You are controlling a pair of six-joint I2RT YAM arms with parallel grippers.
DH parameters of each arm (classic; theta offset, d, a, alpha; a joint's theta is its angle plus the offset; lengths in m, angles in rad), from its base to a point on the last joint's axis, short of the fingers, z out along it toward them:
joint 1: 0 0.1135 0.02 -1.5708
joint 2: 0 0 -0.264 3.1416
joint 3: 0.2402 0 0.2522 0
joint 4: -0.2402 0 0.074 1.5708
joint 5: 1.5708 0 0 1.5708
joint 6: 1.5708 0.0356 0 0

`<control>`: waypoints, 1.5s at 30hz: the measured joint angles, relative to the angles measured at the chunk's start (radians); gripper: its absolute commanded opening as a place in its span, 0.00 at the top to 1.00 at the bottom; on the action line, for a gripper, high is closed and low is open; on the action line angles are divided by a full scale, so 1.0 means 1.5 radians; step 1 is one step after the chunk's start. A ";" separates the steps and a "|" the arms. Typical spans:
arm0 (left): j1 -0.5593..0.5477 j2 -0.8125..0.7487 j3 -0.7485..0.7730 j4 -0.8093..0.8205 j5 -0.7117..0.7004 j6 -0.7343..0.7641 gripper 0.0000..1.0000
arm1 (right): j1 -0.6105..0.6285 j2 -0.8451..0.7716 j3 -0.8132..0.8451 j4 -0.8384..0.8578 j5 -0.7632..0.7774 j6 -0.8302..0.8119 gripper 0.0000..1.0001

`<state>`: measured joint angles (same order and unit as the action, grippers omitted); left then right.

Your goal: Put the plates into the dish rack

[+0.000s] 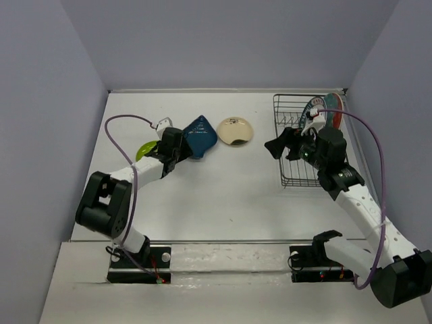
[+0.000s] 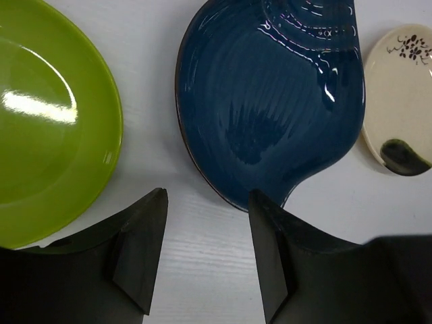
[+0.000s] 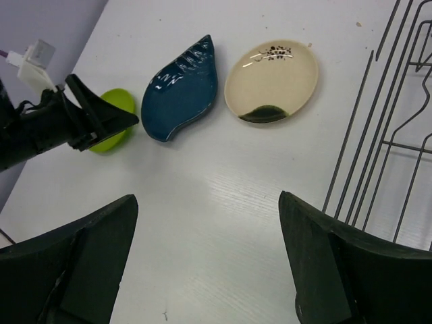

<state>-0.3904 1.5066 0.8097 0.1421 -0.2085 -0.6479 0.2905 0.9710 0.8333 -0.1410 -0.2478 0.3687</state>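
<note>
The lime-green plate [image 1: 145,150] [image 2: 47,121] [image 3: 111,129], the dark teal teardrop plate [image 1: 200,136] [image 2: 270,101] [image 3: 182,91] and the small cream plate [image 1: 234,131] [image 2: 401,101] [image 3: 272,81] lie flat on the table at the back. My left gripper [image 1: 179,154] [image 2: 208,196] is open and empty, low over bare table between the green and teal plates. The black wire dish rack [image 1: 297,181] [image 3: 378,135] stands at the right. The navy-rimmed white plate [image 1: 314,106] and the floral plate [image 1: 334,111] stand at its far end. My right gripper [image 1: 282,145] [image 3: 209,202] is open and empty, just left of the rack.
The white table [image 1: 223,202] is walled in by lilac panels at the back and both sides. The right arm and its purple cable [image 1: 374,155] hang over the rack's right side. The left arm's cable [image 1: 111,131] loops near the left wall.
</note>
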 measured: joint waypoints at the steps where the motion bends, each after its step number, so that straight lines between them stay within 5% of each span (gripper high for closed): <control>1: 0.000 0.019 0.008 0.006 -0.003 -0.001 0.39 | 0.002 -0.006 -0.003 0.001 -0.008 0.002 0.10; 10: 0.025 0.149 0.068 0.050 -0.003 -0.011 0.45 | 0.007 -0.021 -0.020 0.025 -0.069 0.013 0.10; 19: 0.044 0.198 0.071 0.144 0.011 -0.049 0.94 | 0.008 -0.008 -0.021 0.032 -0.106 0.026 0.10; 22: 0.046 0.176 0.052 0.192 0.016 -0.067 0.94 | 0.009 0.002 -0.021 0.033 -0.110 0.031 0.10; 28: 0.045 0.066 -0.048 0.185 0.001 -0.064 0.94 | 0.031 0.045 -0.021 0.063 -0.126 0.048 0.10; 36: 0.042 -0.206 -0.187 0.131 -0.004 -0.080 0.94 | 0.111 0.164 -0.023 0.167 -0.137 0.131 0.06; 45: -0.024 -0.429 -0.290 0.159 0.068 -0.145 0.94 | 0.158 0.284 -0.003 0.257 -0.116 0.227 0.04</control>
<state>-0.4267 0.8639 0.3740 0.3805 -0.1066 -0.8650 0.5278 1.3972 0.8291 0.2443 -0.4217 0.7097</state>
